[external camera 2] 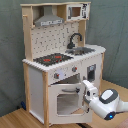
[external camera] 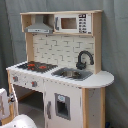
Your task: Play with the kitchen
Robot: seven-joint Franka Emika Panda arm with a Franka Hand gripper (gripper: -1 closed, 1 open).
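Claw (external camera 2: 86,88) is right up at the oven door (external camera 2: 66,99) of the kitchen (external camera 2: 60,65) in the second exterior view, sitting at the door's upper edge on the second exterior view's right. Can't tell if it's clenched or released, so no idea whether it actually has anything. The kitchen stands on the wooden tabletop (external camera 2: 15,119), toward its back edge, with a grey curtain behind. The bit that matters: the door lies toward the second exterior view's left of the claw, and its top edge runs sideways across the front. My guess is the oven door is already being played with. Hob (external camera: 37,66), faucet (external camera: 84,59) and sink (external camera: 71,74) up top look untouched.
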